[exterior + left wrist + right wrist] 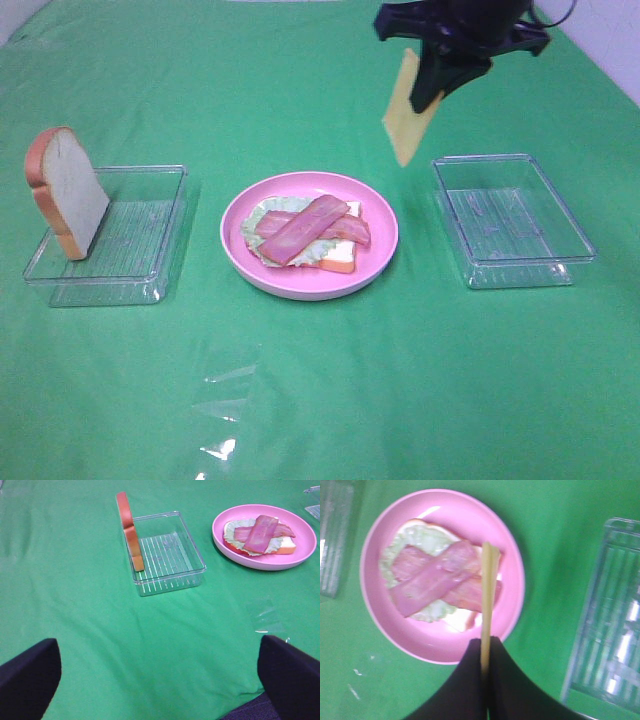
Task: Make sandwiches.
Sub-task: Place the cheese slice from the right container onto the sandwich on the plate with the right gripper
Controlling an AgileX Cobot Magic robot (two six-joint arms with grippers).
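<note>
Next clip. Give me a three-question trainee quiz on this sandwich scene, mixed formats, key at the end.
1. True or false: the cheese slice already lies on the bacon strips.
2. Which end effector grips the cheese slice? A) left B) right C) neither
3. Fill in: seen from the high camera, the spare bread slice stands on edge in the clear tray on the ____ side.

Key: 1 false, it hangs in the air, not yet placed. 2 B, the right end effector is shut on it. 3 left.
</note>
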